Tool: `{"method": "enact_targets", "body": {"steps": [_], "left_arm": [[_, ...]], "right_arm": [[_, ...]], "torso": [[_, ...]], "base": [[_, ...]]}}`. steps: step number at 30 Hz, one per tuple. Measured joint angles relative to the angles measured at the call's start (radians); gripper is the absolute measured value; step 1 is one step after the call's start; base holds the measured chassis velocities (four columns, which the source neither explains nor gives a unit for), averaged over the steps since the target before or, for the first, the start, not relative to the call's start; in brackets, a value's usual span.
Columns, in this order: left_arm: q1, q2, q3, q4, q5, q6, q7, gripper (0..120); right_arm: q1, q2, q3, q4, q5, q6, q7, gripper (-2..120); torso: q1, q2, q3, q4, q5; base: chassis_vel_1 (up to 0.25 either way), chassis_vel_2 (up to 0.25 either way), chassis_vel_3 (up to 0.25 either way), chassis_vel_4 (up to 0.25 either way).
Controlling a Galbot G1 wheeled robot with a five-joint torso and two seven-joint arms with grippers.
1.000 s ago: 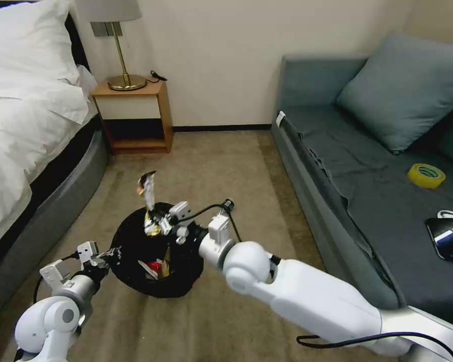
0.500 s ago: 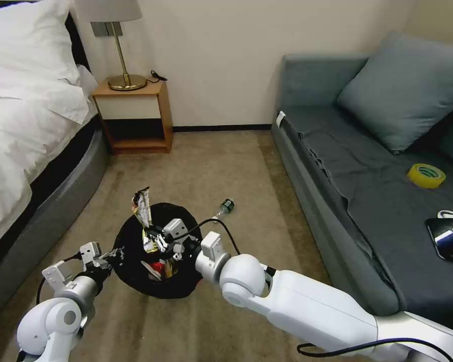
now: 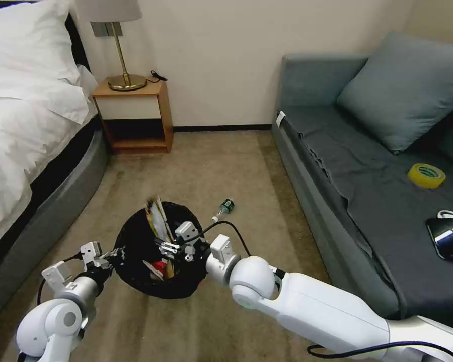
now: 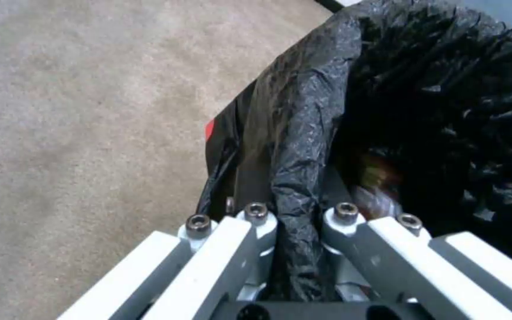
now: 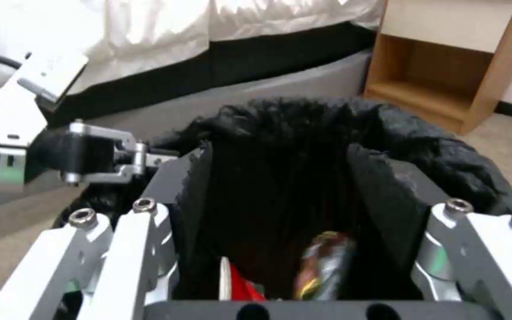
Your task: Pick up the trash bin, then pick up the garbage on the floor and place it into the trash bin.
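I had the left gripper (image 3: 109, 260) clamped on the near rim of the trash bin (image 3: 136, 236). The right gripper (image 3: 167, 246) hovered over the bin's mouth, a gold wrapper (image 3: 157, 217) standing up inside it. The small bottle (image 3: 222, 208) lay on the carpet (image 3: 211, 161) just beyond the bin.

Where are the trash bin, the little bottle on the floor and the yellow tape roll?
trash bin (image 3: 131, 236), head view, bag-lined rim.
small bottle (image 3: 223, 208), head view, its body.
yellow tape roll (image 3: 426, 175), head view, top face.
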Motion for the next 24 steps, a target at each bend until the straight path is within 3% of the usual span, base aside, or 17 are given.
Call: {"method": "enact_targets", "body": {"steps": [9, 16, 20, 24], "left_arm": [[-0.005, -0.001, -0.020, 0.016, 0.005, -0.003, -0.003, 4], [-0.009, 0.004, -0.035, 0.025, 0.007, -0.022, -0.002, 4], [0.001, -0.002, -0.047, 0.012, 0.007, -0.031, 0.004, 4], [0.010, -0.007, -0.054, -0.001, 0.008, -0.034, 0.009, 4]], "right_arm": [[-0.025, -0.014, 0.070, 0.016, -0.043, 0.015, 0.037, 60], [-0.094, -0.039, 0.183, 0.034, -0.159, 0.018, 0.168, 76], [-0.240, -0.089, 0.309, 0.074, -0.269, 0.001, 0.238, 91], [-0.343, -0.107, 0.398, 0.107, -0.337, -0.002, 0.262, 98]], "torso": [[0.000, 0.000, 0.000, 0.0001, 0.0000], [0.000, 0.000, 0.000, 0.0003, 0.0000], [0.000, 0.000, 0.000, -0.0002, 0.0002], [0.000, 0.000, 0.000, -0.0001, 0.0002]], "base": [[0.000, 0.000, 0.000, 0.000], [0.000, 0.000, 0.000, 0.000], [0.000, 0.000, 0.000, 0.000], [0.000, 0.000, 0.000, 0.000]]}}
